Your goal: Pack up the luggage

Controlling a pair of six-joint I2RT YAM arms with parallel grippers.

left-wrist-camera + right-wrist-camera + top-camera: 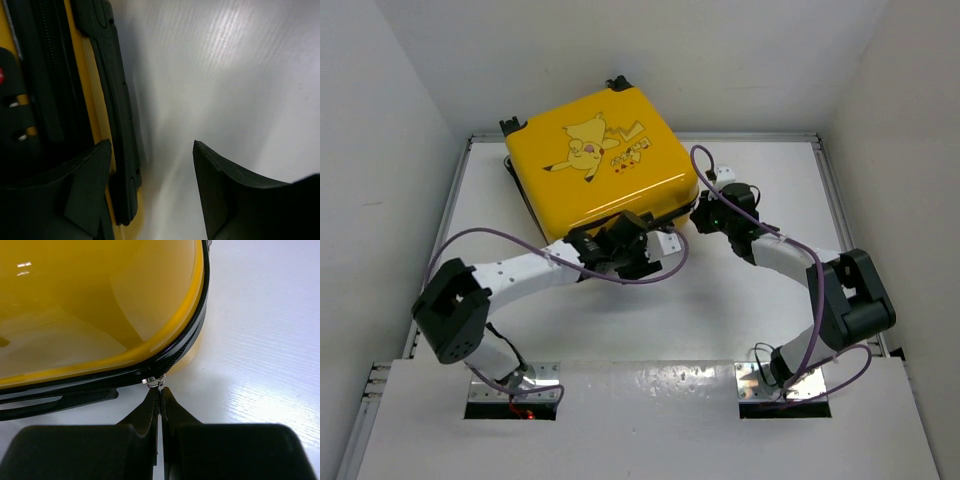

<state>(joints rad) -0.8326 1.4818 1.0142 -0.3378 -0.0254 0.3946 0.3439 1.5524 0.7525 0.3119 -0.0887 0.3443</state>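
The luggage, a yellow hard-shell suitcase with a Pikachu print, lies closed and flat at the back of the table. My left gripper sits at its near edge, open, and nothing is gripped between its fingers. The case's yellow side and its black handle show in the left part of the gap. My right gripper is at the case's near right corner. There its fingertips are shut on the small metal zipper pull at the black zipper line of the luggage.
The white table is boxed in by white walls at the left, back and right. Purple cables loop from both arms over the table in front of the case. A raised white ledge runs along the near edge by the arm bases.
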